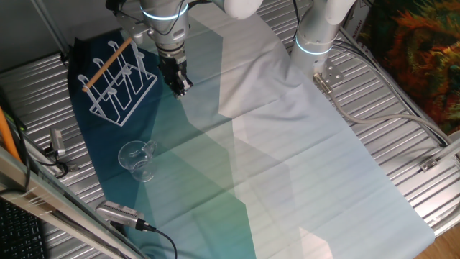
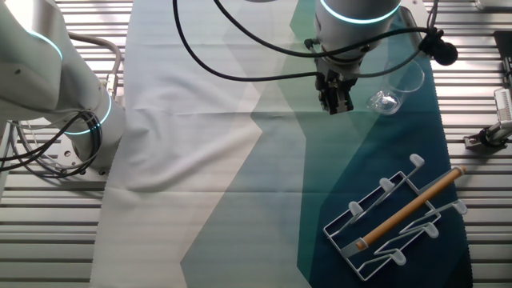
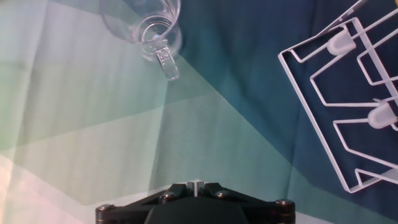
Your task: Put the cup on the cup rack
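A clear glass cup stands upright on a blue-green cloth over the tabletop, at about half past five from the white cup rack. The gripper hangs between them, holding nothing; whether its fingers are apart cannot be told.

You've got one cup at 8 o'clock, one cup rack at 10, and one gripper up top.
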{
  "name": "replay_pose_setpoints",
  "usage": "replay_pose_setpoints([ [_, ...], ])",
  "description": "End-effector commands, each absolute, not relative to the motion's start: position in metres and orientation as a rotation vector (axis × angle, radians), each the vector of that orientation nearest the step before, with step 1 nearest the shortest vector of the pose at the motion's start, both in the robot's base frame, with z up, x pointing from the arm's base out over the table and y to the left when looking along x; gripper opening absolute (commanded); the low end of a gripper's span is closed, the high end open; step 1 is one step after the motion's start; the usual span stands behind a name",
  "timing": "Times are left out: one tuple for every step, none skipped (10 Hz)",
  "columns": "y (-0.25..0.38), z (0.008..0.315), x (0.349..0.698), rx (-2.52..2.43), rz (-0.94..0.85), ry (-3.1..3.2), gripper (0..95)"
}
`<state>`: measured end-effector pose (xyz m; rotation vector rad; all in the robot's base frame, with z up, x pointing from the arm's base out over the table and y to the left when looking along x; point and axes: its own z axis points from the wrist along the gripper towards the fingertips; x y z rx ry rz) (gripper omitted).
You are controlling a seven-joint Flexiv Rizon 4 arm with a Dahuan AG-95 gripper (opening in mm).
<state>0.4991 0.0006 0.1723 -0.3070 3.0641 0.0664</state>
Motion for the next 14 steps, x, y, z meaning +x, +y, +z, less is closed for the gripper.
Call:
replay_pose_setpoints([
  [0.001, 0.173, 0.499, -0.307, 0.069, 3.063, 0.0],
  [0.001, 0.173, 0.499, -0.306, 0.069, 3.063, 0.0],
  [0.001, 0.173, 0.499, -0.306, 0.070, 3.063, 0.0],
  [0.001, 0.173, 0.499, -0.305, 0.069, 3.063, 0.0],
  [0.001, 0.173, 0.499, -0.316, 0.067, 3.061, 0.0],
  [0.001, 0.173, 0.499, -0.328, 0.065, 3.058, 0.0],
  [0.001, 0.173, 0.499, -0.324, 0.059, 3.064, 0.0],
  [0.001, 0.173, 0.499, -0.320, 0.053, 3.071, 0.0],
  [0.001, 0.174, 0.502, -0.329, 0.041, 3.075, 0.0],
  [0.002, 0.174, 0.503, -0.332, 0.039, 3.076, 0.0],
  [0.004, 0.178, 0.512, -0.333, 0.039, 3.094, 0.0],
  [0.005, 0.179, 0.515, -0.335, 0.040, 3.092, 0.0],
  [0.006, 0.180, 0.520, -0.336, 0.043, 3.097, 0.0],
  [0.006, 0.179, 0.523, -0.341, 0.047, 3.101, 0.0],
])
